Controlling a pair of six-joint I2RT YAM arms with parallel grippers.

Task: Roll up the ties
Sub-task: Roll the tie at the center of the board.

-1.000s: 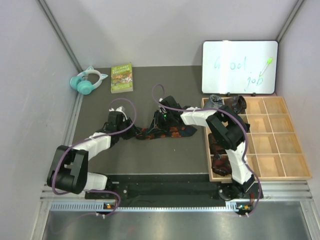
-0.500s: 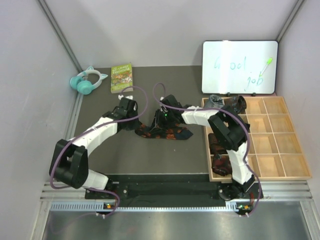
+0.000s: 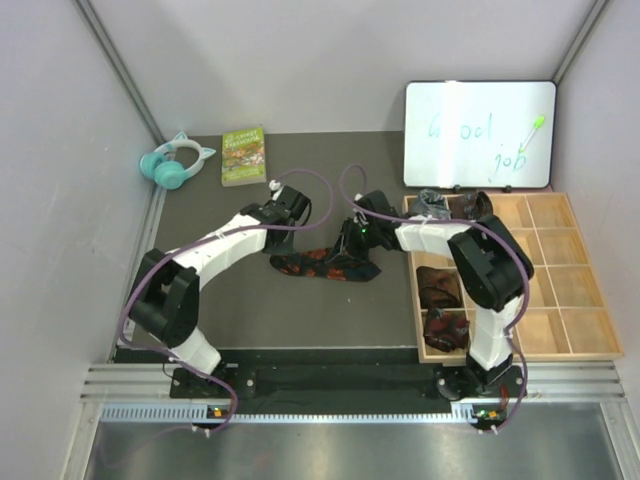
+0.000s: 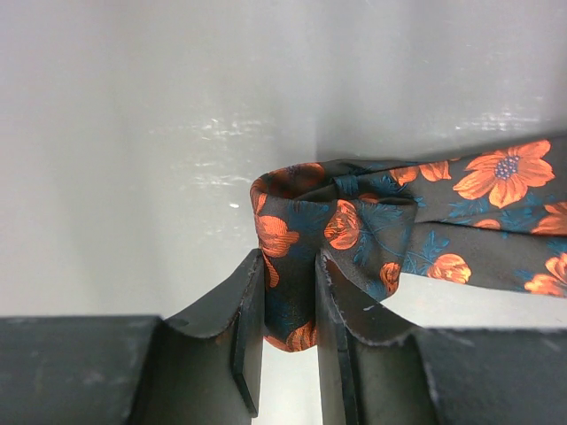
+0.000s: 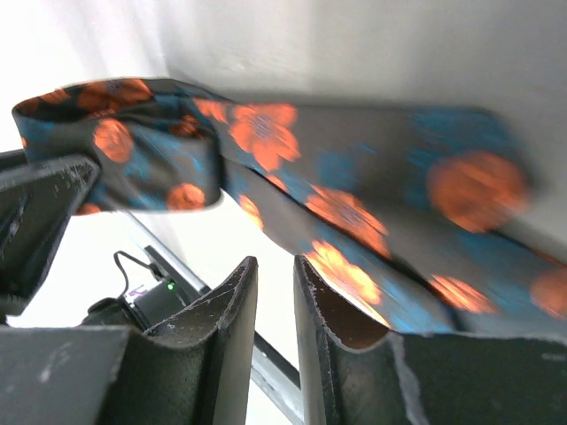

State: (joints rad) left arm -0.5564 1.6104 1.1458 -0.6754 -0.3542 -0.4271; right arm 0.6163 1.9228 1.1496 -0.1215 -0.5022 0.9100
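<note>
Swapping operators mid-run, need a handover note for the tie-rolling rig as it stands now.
Left end effector: shut on the folded end of the flowered tie.
Right end effector: jaws nearly closed beside the same tie's band; grip unclear.
Done: four rolled ties sit in the tray, left compartments.
Left: the flowered tie is barely started, most of it loose on the table. Finish the roll, then tray it.

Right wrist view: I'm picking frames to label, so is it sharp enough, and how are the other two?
Right wrist: the tie is blurred, its flowers smeared, and the lower left is blown out white; the fingers are crisp. Left wrist: tie sharp, faint glare streaks on the grey background. Top external: evenly lit and sharp.
</note>
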